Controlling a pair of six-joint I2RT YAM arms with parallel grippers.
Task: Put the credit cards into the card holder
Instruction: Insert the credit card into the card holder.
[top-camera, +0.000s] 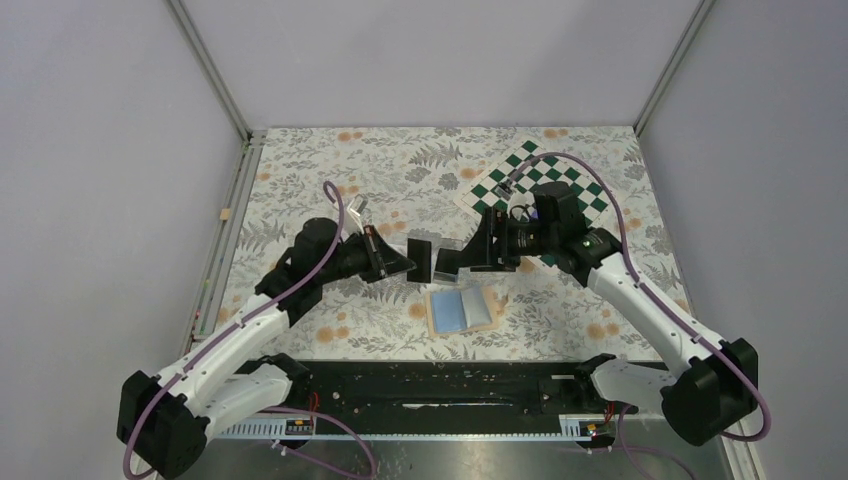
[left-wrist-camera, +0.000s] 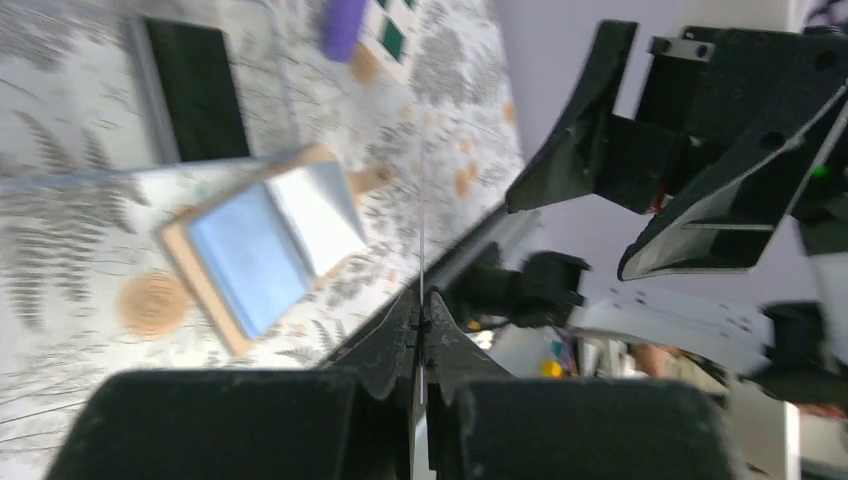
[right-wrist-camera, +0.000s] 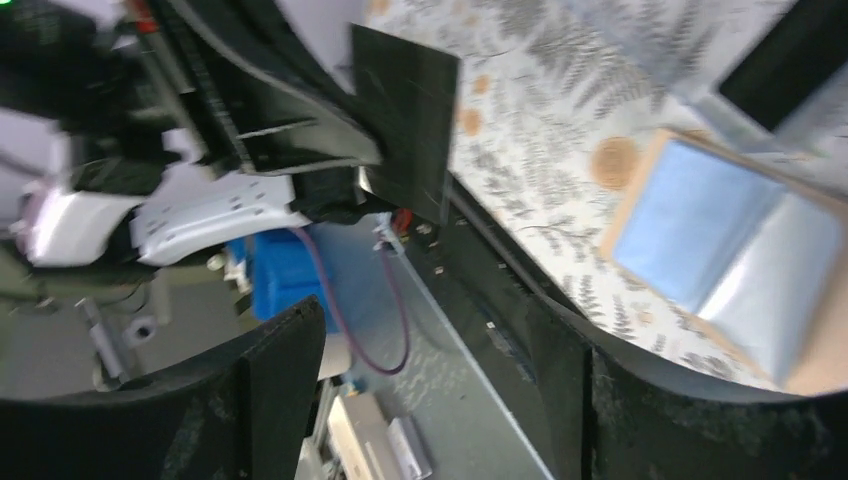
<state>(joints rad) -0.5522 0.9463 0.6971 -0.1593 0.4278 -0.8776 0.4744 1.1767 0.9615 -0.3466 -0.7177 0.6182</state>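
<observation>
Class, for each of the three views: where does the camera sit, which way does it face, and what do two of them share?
Top external: above, behind the bases, looking down on the table; both arms show.
Left wrist: looks along the left pincer, shut on the black card, toward the right pincer.
Right wrist: looks past its own open fingers at that card.
Shared: both wrist views show the open card holder.

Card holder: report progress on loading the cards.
Done: the card holder lies open, no card visible inside. In hand: the left gripper pinches one dark card; the right gripper is open beside it. Left: insert that card, then the other dark card in the clear box.
</observation>
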